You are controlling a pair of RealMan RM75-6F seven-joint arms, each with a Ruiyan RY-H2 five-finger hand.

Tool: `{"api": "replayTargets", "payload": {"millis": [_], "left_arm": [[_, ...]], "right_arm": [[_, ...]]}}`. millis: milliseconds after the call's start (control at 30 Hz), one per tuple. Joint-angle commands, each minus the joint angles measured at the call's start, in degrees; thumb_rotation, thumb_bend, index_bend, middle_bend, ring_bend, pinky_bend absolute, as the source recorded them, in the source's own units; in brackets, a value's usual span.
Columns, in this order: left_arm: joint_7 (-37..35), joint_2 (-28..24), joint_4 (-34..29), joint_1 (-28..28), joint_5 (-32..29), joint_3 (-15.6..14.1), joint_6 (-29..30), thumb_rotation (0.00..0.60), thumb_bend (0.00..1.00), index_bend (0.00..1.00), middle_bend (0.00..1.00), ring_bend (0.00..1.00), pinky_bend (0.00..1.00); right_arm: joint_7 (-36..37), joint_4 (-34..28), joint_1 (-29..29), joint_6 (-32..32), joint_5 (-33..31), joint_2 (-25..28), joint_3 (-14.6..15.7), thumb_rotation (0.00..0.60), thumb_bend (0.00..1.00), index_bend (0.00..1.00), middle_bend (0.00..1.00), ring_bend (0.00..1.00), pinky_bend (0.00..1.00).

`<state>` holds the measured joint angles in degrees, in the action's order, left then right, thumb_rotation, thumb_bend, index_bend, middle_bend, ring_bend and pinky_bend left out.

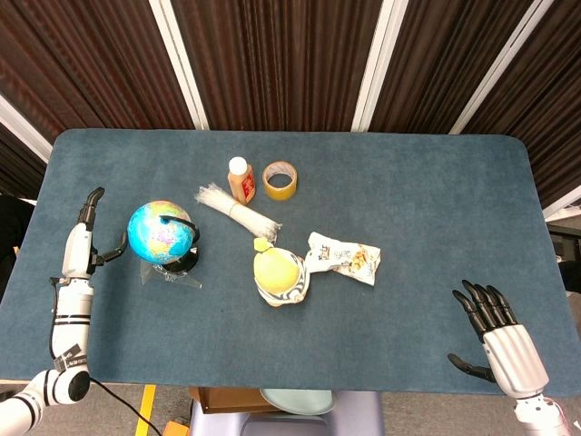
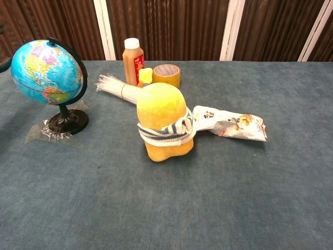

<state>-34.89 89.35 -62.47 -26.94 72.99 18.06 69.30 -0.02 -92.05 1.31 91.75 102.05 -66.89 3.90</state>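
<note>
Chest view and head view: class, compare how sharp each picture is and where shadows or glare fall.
Chest view: sharp up close, a soft shadow under the yellow plush toy with the striped scarf, faint glare on the blue desk globe. Head view: even overhead light, short shadows, the clear wrapper under the globe's black base glints, everything small but in focus.
</note>
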Motion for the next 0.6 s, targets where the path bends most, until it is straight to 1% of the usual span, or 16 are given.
{"api": "replayTargets", "payload": {"millis": [33,300,600], "left_arm": [[-0.73,0.49,1.30,-0.87,-0.39,0.38,-1.25,0.590,0.32,0.00,0.00,0.00,0.00],[-1.63,2.24,4.77,-2.76,-0.51,0.66,-3.21,0.589,0.32,0.00,0.00,0.00,0.00],[-2.74,3.75,9.40,-4.76,-2.70,2.45,-5.81,0.587,0.32,0.00,0.00,0.00,0.00]], "right_arm": [[-0.19,-0.02,-0.01,-0.10,-0.16,-0.11,-0.09,0.600,0.12,0.00,0.00,0.00,0.00],[-0.85,0.02,-0.15,-0.05,-0.77,-0.44,-0.47,0.600,0.12,0.00,0.00,0.00,0.00],[-1.09,0.11,-0.18,-0.14,-1.20,-0.54,-0.74,0.600,0.12,0.00,0.00,0.00,0.00]]}}
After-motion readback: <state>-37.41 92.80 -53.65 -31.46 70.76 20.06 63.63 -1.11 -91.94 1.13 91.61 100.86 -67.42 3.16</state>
